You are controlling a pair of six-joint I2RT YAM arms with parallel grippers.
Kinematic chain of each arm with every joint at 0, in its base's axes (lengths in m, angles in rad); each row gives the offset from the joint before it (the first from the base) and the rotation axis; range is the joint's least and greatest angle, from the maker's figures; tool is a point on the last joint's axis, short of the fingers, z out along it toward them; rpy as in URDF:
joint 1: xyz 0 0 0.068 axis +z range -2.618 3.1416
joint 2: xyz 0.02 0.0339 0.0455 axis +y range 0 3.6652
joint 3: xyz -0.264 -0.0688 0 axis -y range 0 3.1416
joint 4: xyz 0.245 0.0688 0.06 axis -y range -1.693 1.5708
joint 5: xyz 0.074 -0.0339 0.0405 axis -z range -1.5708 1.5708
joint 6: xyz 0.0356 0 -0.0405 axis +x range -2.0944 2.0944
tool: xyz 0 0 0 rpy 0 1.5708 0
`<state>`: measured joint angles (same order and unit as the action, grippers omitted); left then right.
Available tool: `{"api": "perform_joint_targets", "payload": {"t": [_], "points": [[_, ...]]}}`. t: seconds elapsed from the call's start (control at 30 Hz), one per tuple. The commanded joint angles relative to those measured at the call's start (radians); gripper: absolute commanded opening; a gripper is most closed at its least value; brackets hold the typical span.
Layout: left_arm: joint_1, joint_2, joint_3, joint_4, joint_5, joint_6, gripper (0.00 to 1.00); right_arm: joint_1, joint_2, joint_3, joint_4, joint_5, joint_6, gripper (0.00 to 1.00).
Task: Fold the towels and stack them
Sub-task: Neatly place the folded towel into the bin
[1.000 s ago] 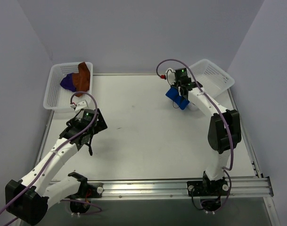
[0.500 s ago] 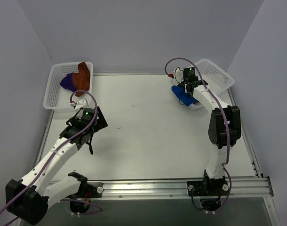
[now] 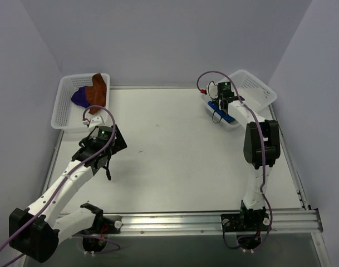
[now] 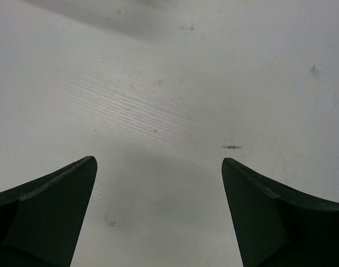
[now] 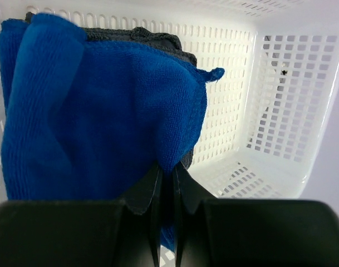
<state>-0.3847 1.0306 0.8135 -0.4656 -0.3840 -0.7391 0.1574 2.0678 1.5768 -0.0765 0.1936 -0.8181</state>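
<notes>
My desk [image 3: 175, 150] is a flat white board with a metal rim, and a silver aluminium rail [image 3: 214, 219] runs along its edge at six o'clock. Two things lie directly on it. A white slotted plastic basket [image 3: 63, 114] sits in the corner at ten o'clock, its long side along the left edge. A second white slotted plastic basket [image 3: 258, 89] sits askew in the corner at two o'clock. Under my left jaws the board shows fine grain, a short dark scuff [image 4: 231, 147], a few specks and a soft shadow.
</notes>
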Motion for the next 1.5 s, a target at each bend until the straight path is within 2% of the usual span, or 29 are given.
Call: {"api": "perform_joint_targets", "payload": {"t": [0.0,0.47,0.5,0.57,0.67,0.77,0.8,0.87,0.9,0.97,1.03,1.17,1.3,1.47], "points": [[0.009,0.008,0.047,0.024,-0.018,0.014,0.94,-0.013,0.012,0.042,0.035,-0.005,-0.012,0.00],[0.018,0.045,0.053,0.044,0.007,0.020,0.94,-0.064,0.083,0.083,0.124,-0.048,-0.006,0.00],[0.018,0.048,0.053,0.045,0.008,0.020,0.94,-0.067,0.084,0.086,0.124,-0.052,0.000,0.03],[0.020,0.051,0.056,0.047,0.014,0.021,0.94,-0.070,0.091,0.092,0.122,-0.063,0.004,0.12],[0.020,0.054,0.059,0.048,0.017,0.021,0.94,-0.073,0.097,0.095,0.129,-0.056,0.017,0.41],[0.023,0.054,0.067,0.047,0.017,0.021,0.94,-0.075,0.091,0.101,0.159,-0.019,0.051,0.60],[0.023,0.055,0.070,0.045,0.016,0.021,0.94,-0.076,0.087,0.107,0.185,-0.001,0.065,0.74],[0.024,0.054,0.081,0.044,0.016,0.023,0.94,-0.076,0.066,0.114,0.205,0.039,0.105,0.84],[0.026,0.052,0.085,0.044,0.014,0.023,0.94,-0.076,0.055,0.121,0.221,0.047,0.125,0.93],[0.027,0.052,0.101,0.042,0.008,0.024,0.94,-0.075,0.009,0.126,0.233,0.067,0.205,1.00],[0.032,0.057,0.114,0.036,-0.004,0.020,0.94,-0.073,-0.053,0.120,0.239,0.082,0.272,1.00],[0.066,0.100,0.194,0.002,-0.038,0.010,0.94,-0.053,-0.198,0.036,0.238,0.162,0.546,1.00],[0.191,0.234,0.353,-0.012,0.063,0.029,0.94,-0.022,-0.418,-0.139,0.241,0.277,0.727,1.00],[0.357,0.423,0.538,0.071,0.170,0.098,0.94,0.027,-0.593,-0.288,0.156,0.280,0.882,1.00]]}}
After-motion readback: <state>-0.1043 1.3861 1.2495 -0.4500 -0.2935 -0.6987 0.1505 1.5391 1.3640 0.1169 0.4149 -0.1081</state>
